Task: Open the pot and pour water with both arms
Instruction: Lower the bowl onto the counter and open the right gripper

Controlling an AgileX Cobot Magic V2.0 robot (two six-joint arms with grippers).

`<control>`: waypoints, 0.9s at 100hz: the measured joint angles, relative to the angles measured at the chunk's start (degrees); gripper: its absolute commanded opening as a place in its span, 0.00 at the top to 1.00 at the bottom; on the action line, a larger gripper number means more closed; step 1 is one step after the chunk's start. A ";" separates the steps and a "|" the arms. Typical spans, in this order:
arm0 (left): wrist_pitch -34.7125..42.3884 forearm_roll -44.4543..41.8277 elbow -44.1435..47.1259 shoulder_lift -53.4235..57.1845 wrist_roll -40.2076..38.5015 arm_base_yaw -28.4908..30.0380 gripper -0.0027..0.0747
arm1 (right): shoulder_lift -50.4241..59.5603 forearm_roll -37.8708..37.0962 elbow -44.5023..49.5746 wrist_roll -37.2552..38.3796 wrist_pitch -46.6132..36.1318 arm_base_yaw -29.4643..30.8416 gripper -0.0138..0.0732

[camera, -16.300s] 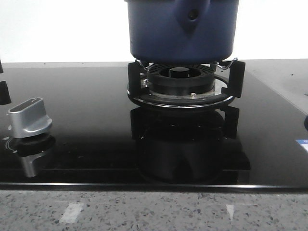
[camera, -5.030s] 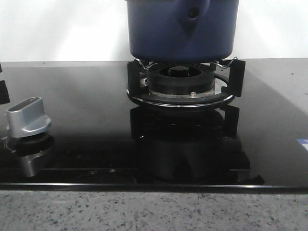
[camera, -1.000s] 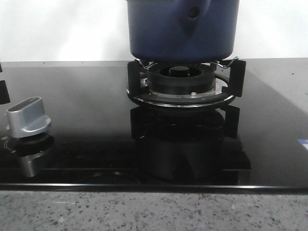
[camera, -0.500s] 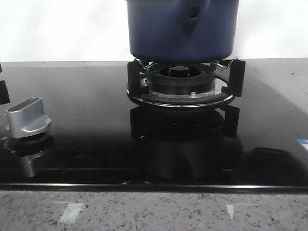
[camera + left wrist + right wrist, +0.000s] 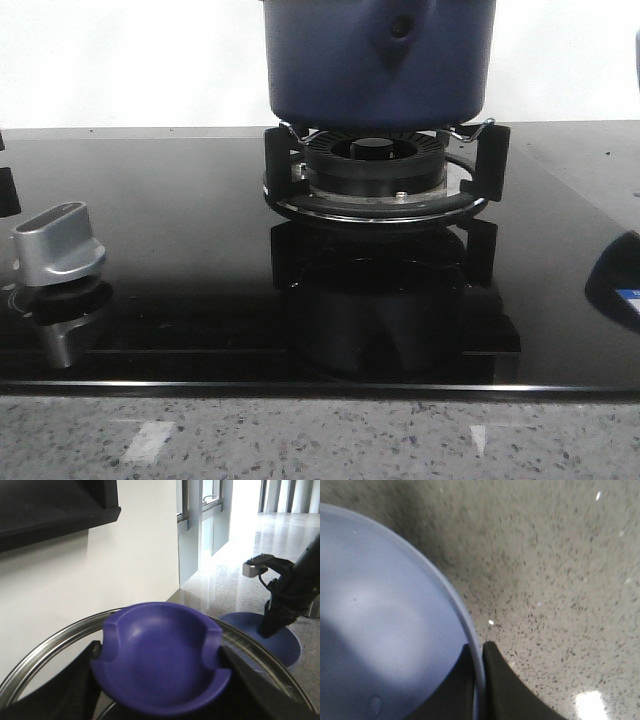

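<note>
The dark-blue pot (image 5: 380, 60) sits on the black burner grate (image 5: 378, 190); its top is cut off in the front view. In the left wrist view my left gripper (image 5: 160, 680) is shut on the purple-blue knob (image 5: 160, 650) of a glass lid with a steel rim (image 5: 45, 652). My right gripper (image 5: 479, 652) is shut on the rim of a pale blue bowl (image 5: 380, 620) over the speckled counter (image 5: 560, 570). The right arm (image 5: 290, 590) and the bowl also show in the left wrist view (image 5: 287, 645). Neither gripper shows in the front view.
A silver stove knob (image 5: 58, 245) stands at the left of the black glass cooktop (image 5: 180, 200). A dark reflection (image 5: 615, 275) lies on the glass at the right edge. The speckled counter edge (image 5: 320, 440) runs along the front.
The dark reflection on the cooktop's right side has shifted right and farther back over the last half second. The pot, grate and stove knob have not moved.
</note>
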State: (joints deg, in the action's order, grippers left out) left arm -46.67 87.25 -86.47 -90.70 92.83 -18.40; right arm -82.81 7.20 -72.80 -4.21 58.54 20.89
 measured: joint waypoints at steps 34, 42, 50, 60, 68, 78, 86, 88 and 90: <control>0.08 0.08 0.00 0.00 0.00 0.00 0.72 | 0.00 0.03 5.65 0.00 -4.27 2.13 0.91; 0.08 0.08 0.00 0.00 0.00 0.00 0.72 | 0.00 0.03 5.99 0.13 -4.86 2.12 0.90; 0.08 0.08 0.00 0.00 0.00 0.00 0.72 | 0.00 0.03 6.24 0.13 -5.21 2.12 0.88; 0.08 0.22 0.00 0.00 0.00 0.00 0.72 | 0.00 0.03 6.24 0.13 -5.21 2.12 0.77; 0.08 0.22 0.00 0.00 0.00 0.00 0.72 | 0.00 0.12 6.24 0.13 -5.21 2.12 0.65; 0.08 0.22 0.00 0.00 0.00 0.00 0.72 | 0.00 0.12 6.24 0.13 -5.21 2.12 0.52; 0.08 0.22 0.00 0.00 0.00 0.00 0.72 | 0.00 0.12 6.24 0.13 -5.21 2.12 0.48; 0.08 0.22 0.00 0.00 0.00 0.00 0.72 | 0.00 0.12 6.11 0.13 -5.21 2.12 0.47; 0.08 0.22 0.00 0.00 0.00 0.00 0.72 | 0.00 0.02 5.96 0.13 -5.08 2.12 0.48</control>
State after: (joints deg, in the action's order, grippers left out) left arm -46.59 87.47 -86.47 -90.70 92.83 -18.40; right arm -82.81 7.22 -66.84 -4.08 53.47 23.02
